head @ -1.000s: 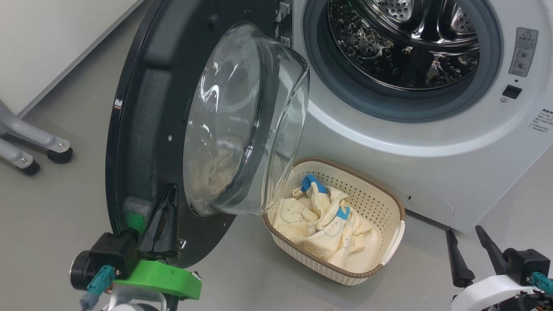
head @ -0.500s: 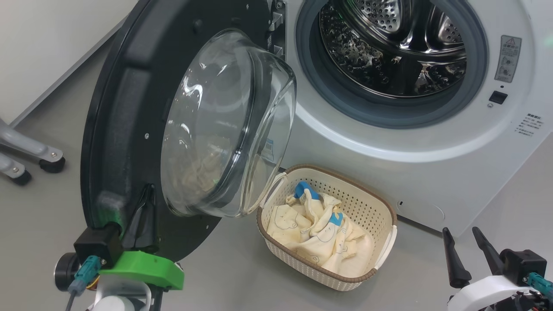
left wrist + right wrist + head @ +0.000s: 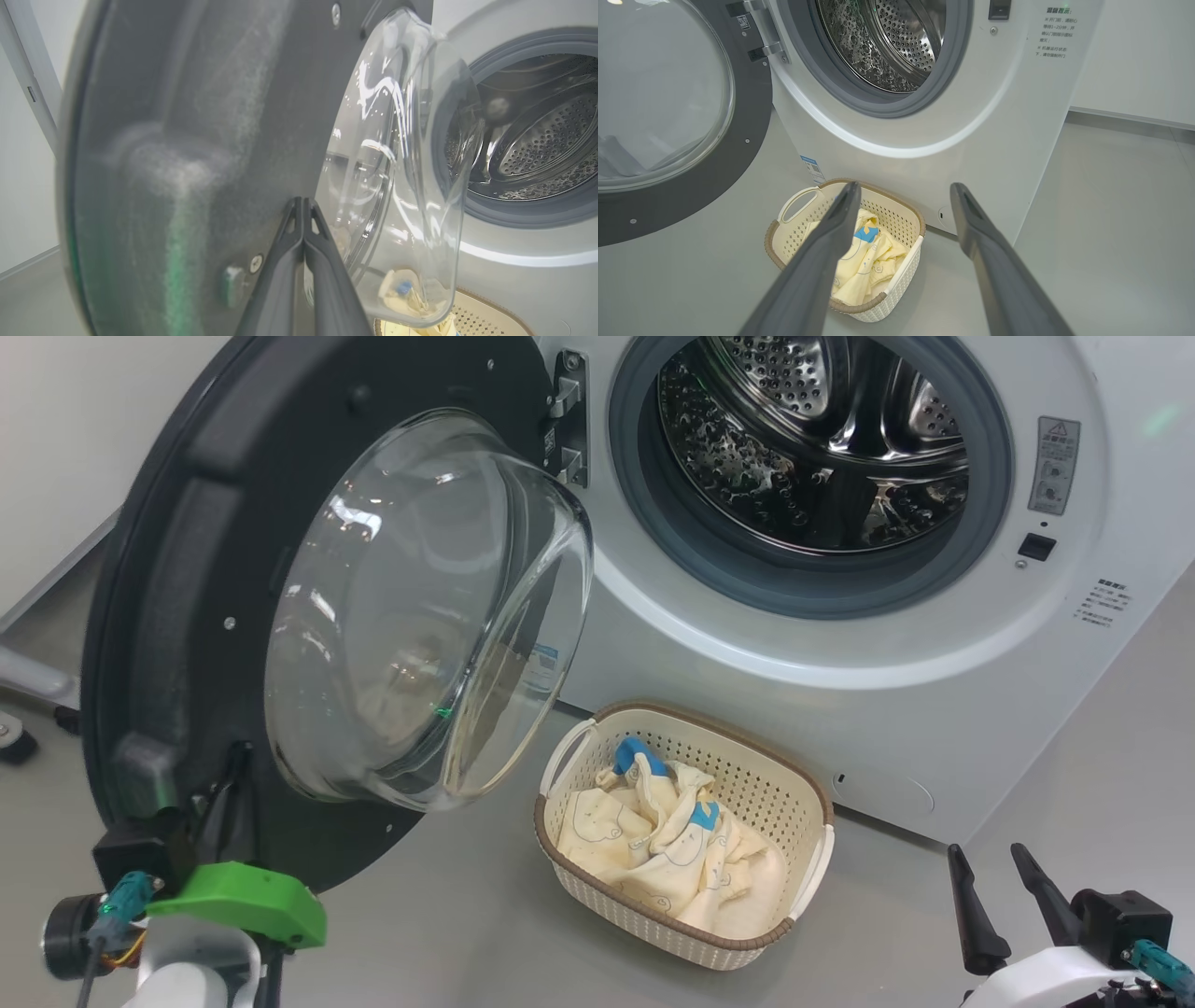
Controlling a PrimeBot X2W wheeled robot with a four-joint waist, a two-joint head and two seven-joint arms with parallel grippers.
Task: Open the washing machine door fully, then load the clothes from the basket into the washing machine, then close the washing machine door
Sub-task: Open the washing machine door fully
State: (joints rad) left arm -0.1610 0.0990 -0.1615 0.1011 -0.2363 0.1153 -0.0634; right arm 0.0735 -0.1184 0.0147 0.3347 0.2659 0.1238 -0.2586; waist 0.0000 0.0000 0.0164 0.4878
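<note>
The left end effector (image 3: 302,219) was clenched with nothing between its fingers, the joined tips laid against the dark inner face of the washing machine door (image 3: 177,569), low on it. Just to the right of those tips bulged the door's glass bowl (image 3: 411,607). The door stood swung wide, well off the opening, so the step in hand looked like the first one: pushing the door fully open, and by its angle that step seemed close to done. Further right of the left end effector and beyond it, the washing machine (image 3: 840,709) showed its steel drum (image 3: 803,429), bare of laundry as far as could be seen. The basket (image 3: 653,924) sat on the floor just in front of the washer, ahead and to the left of the right end effector (image 3: 986,851), with the clothes (image 3: 653,840) heaped inside it, none loaded yet. The right end effector hung released, fingers spread wide, apart from the basket. The next move probably called for the left arm to draw back off the door, and the right one to reach forward and down into the pile and take a garment
</note>
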